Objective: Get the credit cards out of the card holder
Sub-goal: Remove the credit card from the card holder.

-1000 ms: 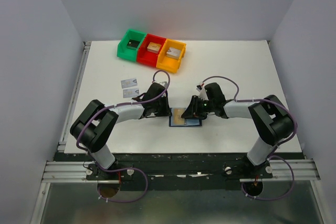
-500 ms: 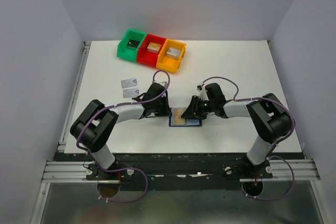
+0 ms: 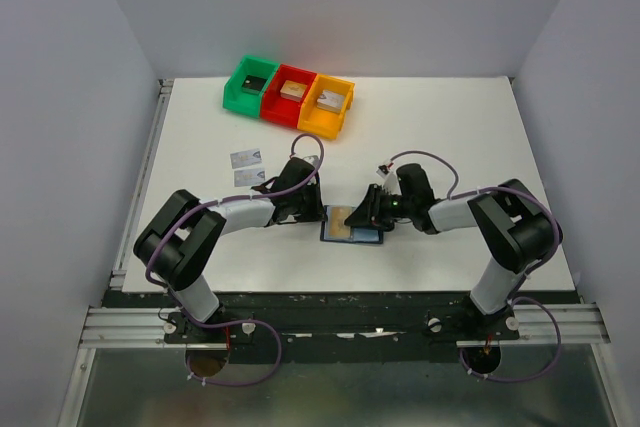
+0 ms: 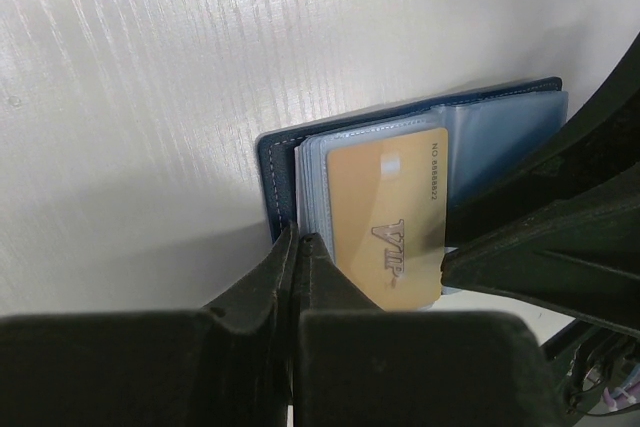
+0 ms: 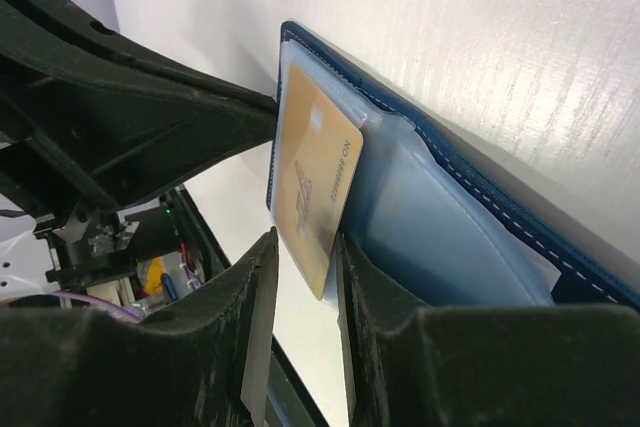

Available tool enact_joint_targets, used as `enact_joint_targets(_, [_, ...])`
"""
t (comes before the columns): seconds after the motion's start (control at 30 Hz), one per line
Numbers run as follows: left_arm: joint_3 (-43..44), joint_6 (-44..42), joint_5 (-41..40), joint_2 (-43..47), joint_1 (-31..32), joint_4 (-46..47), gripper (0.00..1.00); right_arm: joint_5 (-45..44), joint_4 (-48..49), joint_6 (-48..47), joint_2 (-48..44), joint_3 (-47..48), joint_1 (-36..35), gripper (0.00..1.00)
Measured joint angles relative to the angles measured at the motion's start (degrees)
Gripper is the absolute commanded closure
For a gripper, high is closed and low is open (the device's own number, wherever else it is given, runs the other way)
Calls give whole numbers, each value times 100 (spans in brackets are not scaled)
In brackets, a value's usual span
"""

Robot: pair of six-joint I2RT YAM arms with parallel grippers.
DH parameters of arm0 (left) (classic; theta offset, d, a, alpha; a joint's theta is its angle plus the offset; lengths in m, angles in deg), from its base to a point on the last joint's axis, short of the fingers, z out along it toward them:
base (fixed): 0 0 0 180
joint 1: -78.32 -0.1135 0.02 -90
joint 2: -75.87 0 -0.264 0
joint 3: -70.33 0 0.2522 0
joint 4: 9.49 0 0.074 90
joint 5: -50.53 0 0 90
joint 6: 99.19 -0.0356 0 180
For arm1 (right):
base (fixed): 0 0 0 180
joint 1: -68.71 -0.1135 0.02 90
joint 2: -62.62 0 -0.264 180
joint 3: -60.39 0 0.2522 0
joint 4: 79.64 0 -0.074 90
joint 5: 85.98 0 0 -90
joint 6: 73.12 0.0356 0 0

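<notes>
The navy card holder [image 3: 372, 237] lies open between my two arms, seen close up as the card holder [image 4: 275, 167] and card holder [image 5: 475, 182]. A gold credit card [image 4: 390, 217] sticks partly out of a clear sleeve. My left gripper [image 4: 297, 239] is shut on the holder's edge next to the sleeves, and the left gripper [image 3: 320, 215] sits at the holder's left side. My right gripper [image 5: 305, 242] is open, its jaws standing either side of the gold card's [image 5: 315, 182] free corner. From above, the right gripper [image 3: 366, 217] covers the holder's right half.
Two silver cards [image 3: 245, 158] [image 3: 248, 177] lie on the white table behind my left arm. Green [image 3: 250, 82], red [image 3: 290, 97] and orange [image 3: 330, 102] bins stand in a row at the back, each with a small block inside.
My right arm has shifted slightly and the card holder has slid a little towards the near-left. The left gripper stays on the holder's edge.
</notes>
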Motion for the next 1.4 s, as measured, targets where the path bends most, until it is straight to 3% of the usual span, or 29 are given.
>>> enact_joint_targets(1.4, [0,-24,9,-92,127,280,97,424,1679,1095,562,-140,81,62])
